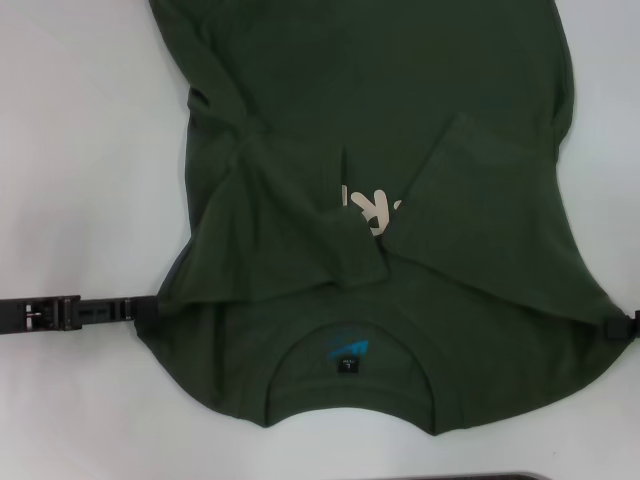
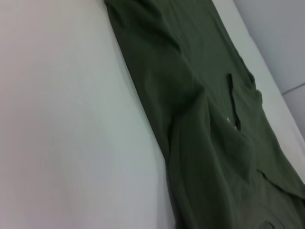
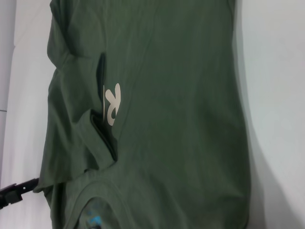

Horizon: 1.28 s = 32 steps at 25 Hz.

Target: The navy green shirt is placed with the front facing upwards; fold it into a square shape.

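The shirt (image 1: pixel 400 130) lies flat on the white table (image 1: pixel 80 150), its long axis running near to far: the collar (image 1: pixel 350 385) is at the near edge, and the body stretches away past the far edge of the head view. It sits in the middle and right of the table. It is dark olive green, front side up, and both short sleeves are folded inward over the chest. The left sleeve (image 1: pixel 270 230) lies crumpled and creased, the right sleeve (image 1: pixel 470 180) lies flatter and slanted. Between them only a part of the cream lettering (image 1: pixel 370 205) shows; in the right wrist view an "R" (image 3: pixel 112 104) can be read beside the sleeve fold. Inside the collar is a small black label (image 1: pixel 347 362) with a blue mark above it.

The left gripper (image 1: pixel 150 305) comes in low from the left and meets the shirt's left shoulder edge; whether its fingers are apart or clamped on the cloth cannot be told. The right gripper (image 1: pixel 630 325) shows only as a dark tip at the right shoulder edge, and its fingers cannot be made out either.
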Each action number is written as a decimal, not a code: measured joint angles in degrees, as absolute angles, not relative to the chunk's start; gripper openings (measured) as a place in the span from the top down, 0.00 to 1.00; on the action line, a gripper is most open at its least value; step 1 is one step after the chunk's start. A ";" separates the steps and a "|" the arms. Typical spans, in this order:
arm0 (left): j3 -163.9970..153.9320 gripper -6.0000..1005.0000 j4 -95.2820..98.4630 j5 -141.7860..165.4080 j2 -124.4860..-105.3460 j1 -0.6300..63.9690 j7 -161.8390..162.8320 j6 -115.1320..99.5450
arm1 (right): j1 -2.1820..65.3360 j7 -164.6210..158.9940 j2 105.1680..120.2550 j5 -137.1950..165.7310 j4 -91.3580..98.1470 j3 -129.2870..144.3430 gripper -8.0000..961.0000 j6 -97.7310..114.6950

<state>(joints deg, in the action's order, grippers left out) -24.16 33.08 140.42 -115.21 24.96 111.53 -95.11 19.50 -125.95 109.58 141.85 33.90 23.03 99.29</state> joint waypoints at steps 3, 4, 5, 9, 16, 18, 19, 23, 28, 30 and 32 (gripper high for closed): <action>-24.16 0.20 32.78 142.36 -115.21 25.79 112.45 -95.26 | 19.51 -125.98 109.36 141.85 33.93 23.03 0.94 99.32; -24.17 0.20 32.47 142.89 -115.21 26.10 112.67 -95.25 | 19.51 -125.99 109.32 141.85 33.93 23.03 0.94 99.31; -24.16 0.20 32.16 143.34 -115.19 26.38 112.81 -95.20 | 19.51 -125.99 109.29 141.85 33.93 23.03 0.94 99.32; -24.25 0.20 30.96 144.54 -115.13 27.49 112.85 -94.85 | 19.56 -125.93 109.27 141.85 33.93 23.03 0.94 99.32; -24.35 0.20 30.72 144.92 -115.58 28.69 112.69 -94.22 | 19.61 -125.71 109.24 141.91 33.88 23.03 0.94 99.19; -24.35 0.20 30.47 144.96 -115.62 29.06 112.69 -94.01 | 19.60 -125.67 109.24 142.03 33.83 23.03 0.94 99.06; -24.36 0.20 30.25 144.99 -115.65 29.29 112.70 -93.98 | 19.60 -125.65 109.24 142.06 33.83 23.03 0.94 99.06; -24.36 0.22 29.87 145.03 -115.66 29.73 112.74 -93.56 | 19.60 -125.62 109.24 142.12 33.83 23.03 0.94 99.00; -24.34 0.23 29.49 145.03 -115.66 29.89 112.83 -93.40 | 19.60 -125.60 109.24 142.12 33.83 23.11 0.94 98.96; -24.34 0.24 29.49 145.01 -115.66 29.92 112.86 -93.40 | 19.60 -125.59 109.24 142.10 33.84 23.12 0.94 98.96; -24.14 0.24 29.52 144.82 -115.66 29.93 112.92 -93.40 | 19.60 -125.59 109.24 142.04 33.88 23.12 0.94 98.96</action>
